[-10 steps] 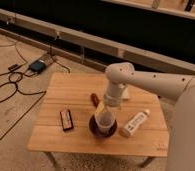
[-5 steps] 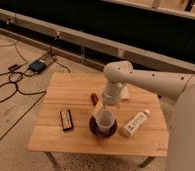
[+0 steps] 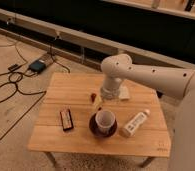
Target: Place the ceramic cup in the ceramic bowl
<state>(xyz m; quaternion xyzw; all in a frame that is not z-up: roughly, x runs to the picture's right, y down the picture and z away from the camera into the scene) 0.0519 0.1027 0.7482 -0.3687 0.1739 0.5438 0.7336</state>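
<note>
A: Where is your gripper (image 3: 98,104)?

B: Just above the cup (image 3: 105,120), toward the table's (image 3: 56,140) far edge, under the white arm (image 3: 141,75). You cannot tell whether it is spread or pressed together.

A: How far along is the task?

B: The cup stands upright inside the bowl (image 3: 93,128), near the middle of the front edge. The placing looks done; what is left is to clear the arm away.

A: What differs from half a second ago?

B: The wrist has lifted slightly off the cup, exposing its rim. The bottle (image 3: 135,123) toward the right edge and the dark block (image 3: 66,119) toward the left edge have not moved.
</note>
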